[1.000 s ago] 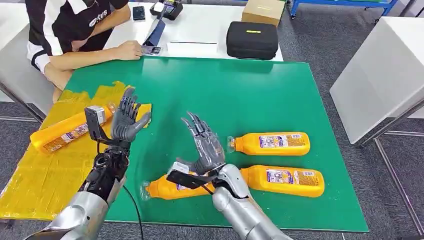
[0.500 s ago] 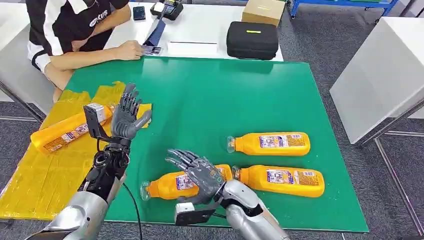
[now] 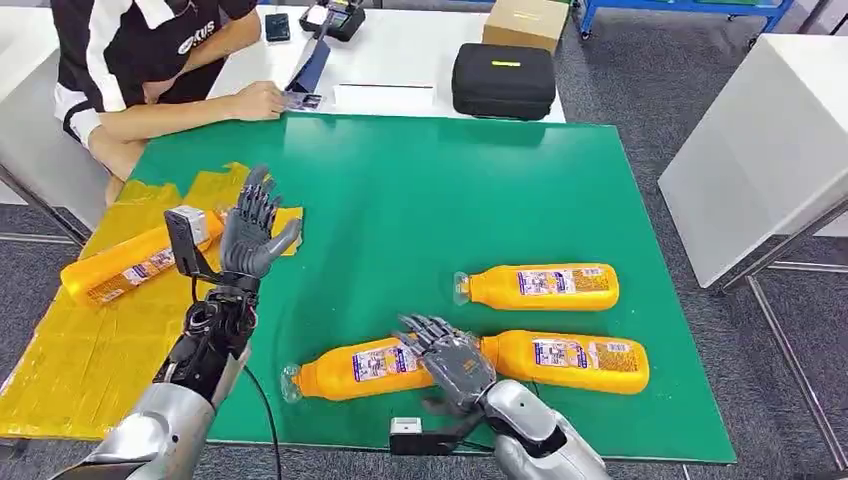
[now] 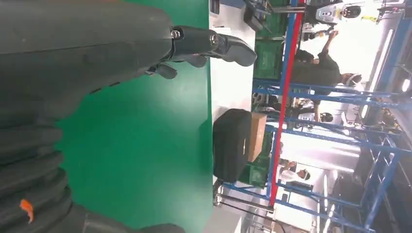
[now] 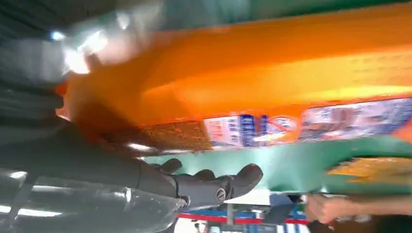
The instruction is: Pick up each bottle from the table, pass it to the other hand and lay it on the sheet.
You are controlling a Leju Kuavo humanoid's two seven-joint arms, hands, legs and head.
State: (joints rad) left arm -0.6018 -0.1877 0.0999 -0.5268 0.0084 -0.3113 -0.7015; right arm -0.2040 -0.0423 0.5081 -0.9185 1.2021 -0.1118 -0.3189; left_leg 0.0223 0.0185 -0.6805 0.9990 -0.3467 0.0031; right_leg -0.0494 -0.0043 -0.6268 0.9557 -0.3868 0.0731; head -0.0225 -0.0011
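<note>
Three orange bottles lie on the green mat (image 3: 420, 200): one far right (image 3: 540, 286), one near right (image 3: 575, 361), one near left (image 3: 355, 368). A fourth bottle (image 3: 130, 264) lies on the yellow sheet (image 3: 70, 350). My right hand (image 3: 452, 358) hovers palm-down over the thick end of the near-left bottle, fingers spread and not wrapped around it. In the right wrist view that bottle (image 5: 272, 73) lies close under the palm with the fingers (image 5: 214, 187) stretched past it. My left hand (image 3: 250, 225) stands raised and open by the sheet's edge, holding nothing.
A person sits at the far left with a hand (image 3: 262, 100) on the white table (image 3: 400, 50). On that table stand a black case (image 3: 503, 80) and a cardboard box (image 3: 525, 20). Another white table (image 3: 760, 150) is at the right.
My right hand has turned from upright to palm-down and dropped toward me onto the near-left bottle's thick end. The left hand has barely moved.
</note>
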